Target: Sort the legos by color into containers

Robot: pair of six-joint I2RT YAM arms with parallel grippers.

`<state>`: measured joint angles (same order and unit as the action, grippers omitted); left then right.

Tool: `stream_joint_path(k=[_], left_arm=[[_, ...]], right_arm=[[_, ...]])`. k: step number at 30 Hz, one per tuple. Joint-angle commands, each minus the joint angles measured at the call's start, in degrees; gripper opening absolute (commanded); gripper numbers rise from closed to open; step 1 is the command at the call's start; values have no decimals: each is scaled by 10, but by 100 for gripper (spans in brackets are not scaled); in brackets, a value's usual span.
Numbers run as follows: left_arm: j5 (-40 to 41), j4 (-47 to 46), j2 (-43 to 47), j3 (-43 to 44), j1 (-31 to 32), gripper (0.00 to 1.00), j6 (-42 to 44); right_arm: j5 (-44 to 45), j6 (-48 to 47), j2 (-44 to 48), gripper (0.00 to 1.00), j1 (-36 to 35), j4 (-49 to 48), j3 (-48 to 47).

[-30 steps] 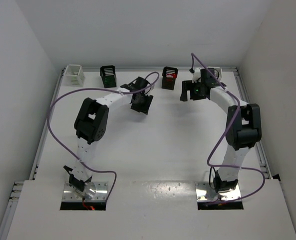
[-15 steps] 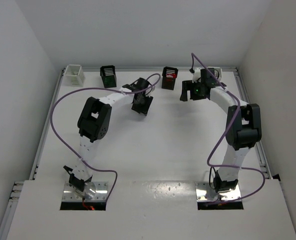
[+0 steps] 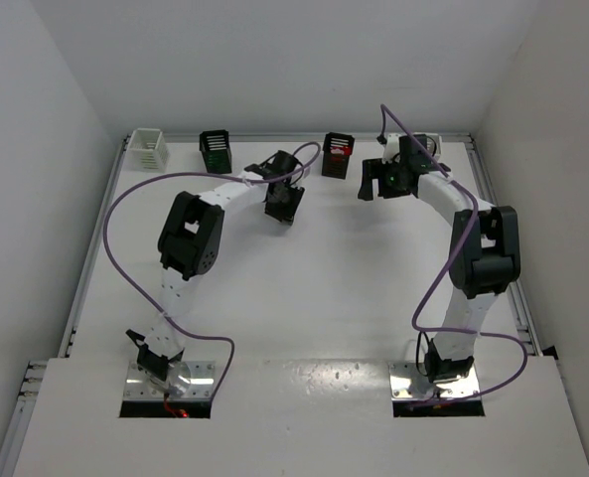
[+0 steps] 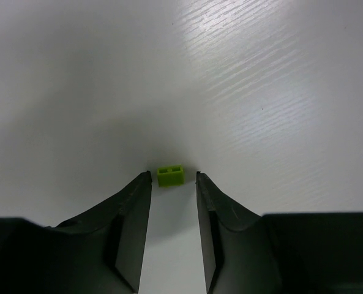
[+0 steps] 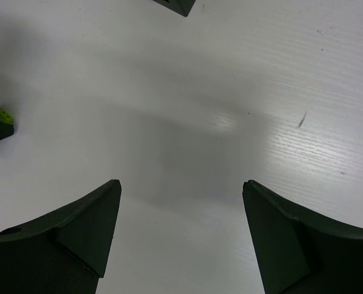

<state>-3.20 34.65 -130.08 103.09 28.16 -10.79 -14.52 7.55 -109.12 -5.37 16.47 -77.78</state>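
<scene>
A small yellow-green lego (image 4: 170, 175) lies on the white table between the tips of my left gripper (image 4: 172, 177). The jaws stand narrow, with a thin gap on each side of the brick. From above, the left gripper (image 3: 282, 202) points down at mid-table and hides the brick. The right wrist view catches the same lego (image 5: 4, 114) at its left edge. My right gripper (image 5: 181, 182) is wide open over bare table, near the back right (image 3: 378, 182). Along the back stand a white bin (image 3: 149, 149), a black bin (image 3: 216, 151) and a black bin (image 3: 338, 155) with red inside.
Another white bin (image 3: 430, 146) sits partly hidden behind the right arm at the back right. A black bin's corner (image 5: 178, 6) shows at the top of the right wrist view. Purple cables loop over both arms. Raised rails border the table.
The left gripper's jaws have narrowed around the yellow-green lego, and the left arm has shifted slightly. The right arm has not moved.
</scene>
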Motion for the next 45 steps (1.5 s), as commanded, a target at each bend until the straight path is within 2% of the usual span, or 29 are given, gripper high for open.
stream_joint_path(k=[1,7,12,19,23,27,32,36,39,45], left_arm=[[-7,9,-14,17,-7,40,5],[-7,9,-14,6,-7,32,5],[-7,14,-7,1,-13,19,10],[-30,-36,67,1,-58,17,-10],[-21,-63,124,8,-108,17,-16],[24,-69,144,76,-174,18,-8],[40,-70,119,139,-285,18,-8],[28,-81,89,180,-344,21,-14],[13,-88,62,228,-382,22,-20],[13,-116,0,288,-414,22,0]], right_arm=[[-1,-3,1,81,2,-15,-24],[-1,-3,1,81,2,-15,-24],[-1,-3,1,81,2,-15,-24],[-19,-10,-4,81,2,-15,-29],[-30,-31,-4,81,-10,-15,-35],[-47,-31,-4,81,-15,-15,-40],[-53,-36,-15,81,-20,-4,-52],[-53,-36,-28,81,-20,-4,-64],[-53,-41,-34,81,-25,1,-69],[-40,-53,-34,81,-36,7,-81]])
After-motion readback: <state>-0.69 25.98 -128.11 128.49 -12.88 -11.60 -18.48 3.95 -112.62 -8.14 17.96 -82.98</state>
